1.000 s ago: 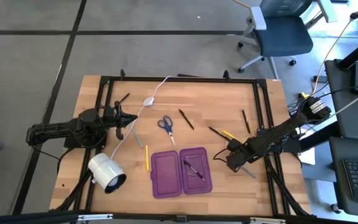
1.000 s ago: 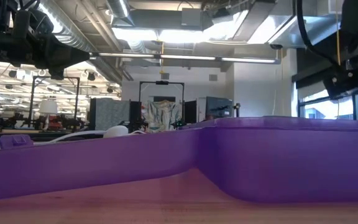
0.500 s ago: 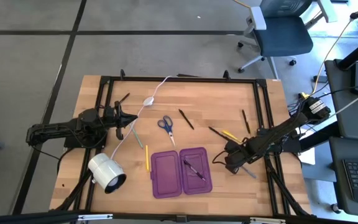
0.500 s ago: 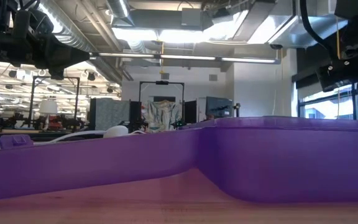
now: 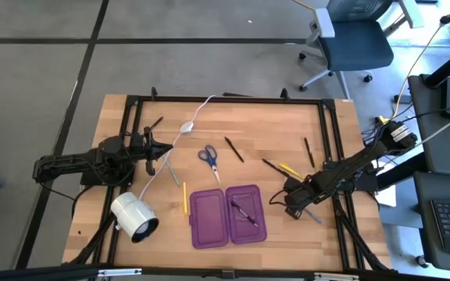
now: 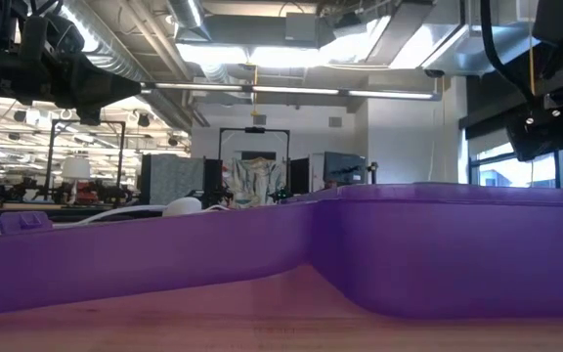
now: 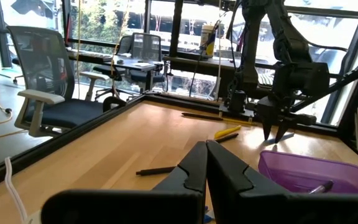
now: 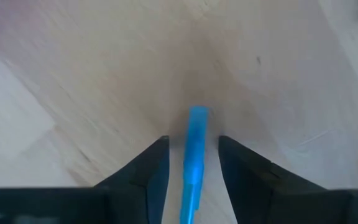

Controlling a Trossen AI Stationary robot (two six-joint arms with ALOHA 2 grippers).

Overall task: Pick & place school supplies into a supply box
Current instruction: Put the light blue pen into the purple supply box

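Observation:
My right gripper (image 5: 294,204) points down at the table's right, open, just right of the supply box (image 5: 227,216). A blue pen (image 8: 194,155) lies on the wood between its two fingers (image 8: 154,168) with a gap on each side; its free end (image 5: 314,216) sticks out toward the near right. The purple box lies open, with a dark pen (image 5: 243,212) in its right half. Blue-handled scissors (image 5: 209,158), a yellow pencil (image 5: 184,198) and a green pen (image 5: 173,173) lie left of centre. My left gripper (image 5: 166,154) waits shut at the table's left.
Dark pens (image 5: 233,149) (image 5: 308,152) (image 5: 272,165) and a yellow one (image 5: 289,169) lie on the far right half. A white lamp (image 5: 133,217) lies near the left front, and its cable (image 5: 186,126) runs to the far edge. A black frame (image 5: 330,133) borders the table.

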